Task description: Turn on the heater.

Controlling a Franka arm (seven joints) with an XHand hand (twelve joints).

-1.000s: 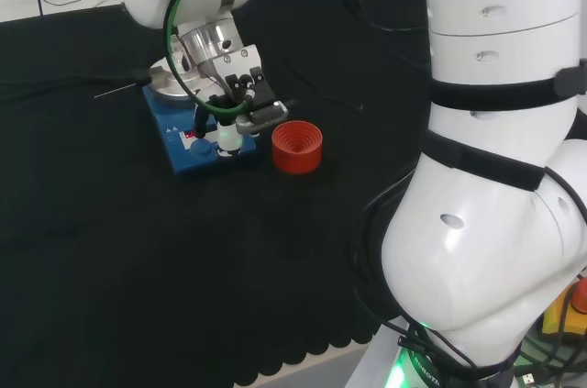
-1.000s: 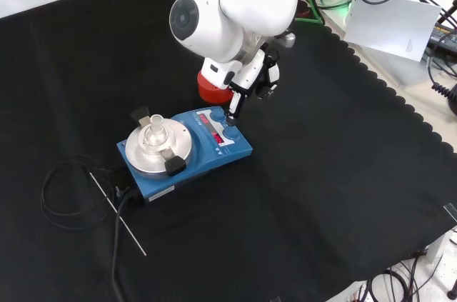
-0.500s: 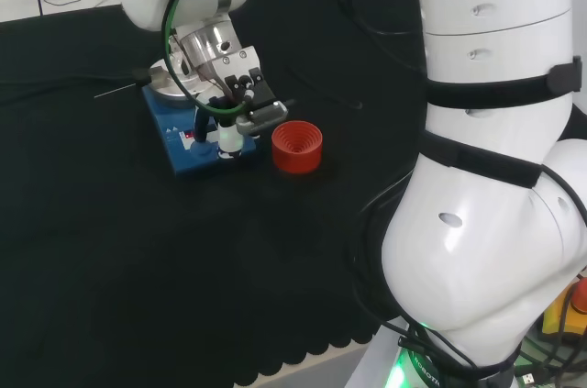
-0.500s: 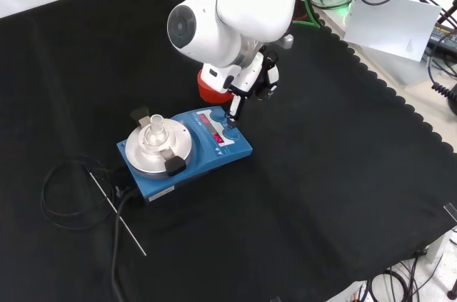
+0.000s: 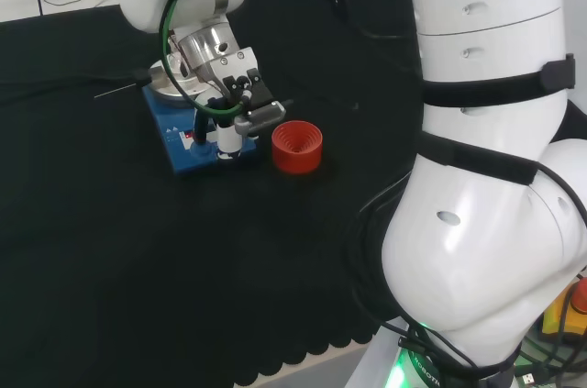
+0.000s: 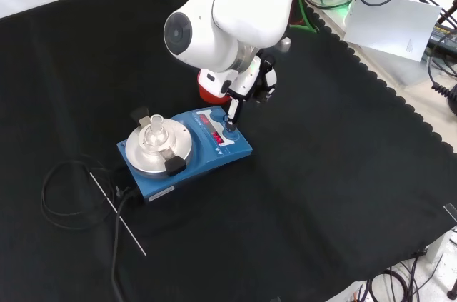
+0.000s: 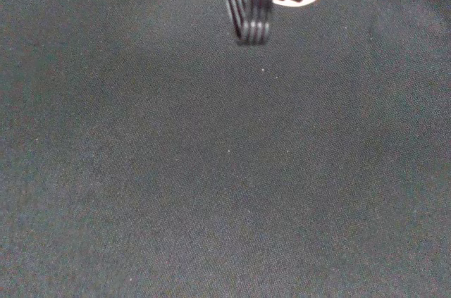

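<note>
The heater point(image 6: 184, 153) point(image 5: 183, 136) is a blue box with a round silver plate, a red lit display and knobs on its front panel. A small clear glass vessel point(image 6: 155, 131) stands on the plate. The black and white hand point(image 6: 246, 88) point(image 5: 240, 104) hangs over the panel end. One straight finger point(image 6: 233, 109) points down onto a knob on the panel, while the others are held away from it. In the wrist view a ribbed black part of the hand point(image 7: 248, 23) shows over black cloth.
A red ribbed ring stand point(image 5: 296, 147) point(image 6: 211, 91) sits on the cloth right beside the heater's panel end. A black cable point(image 6: 68, 198) and a thin rod point(image 6: 118, 215) lie at the heater's other end. The arm's big white links point(image 5: 486, 159) stand at the head view's right.
The arm's link has shifted slightly left in the front view and the finger has stayed down on the heater's knob. The heater and stand have not moved.
</note>
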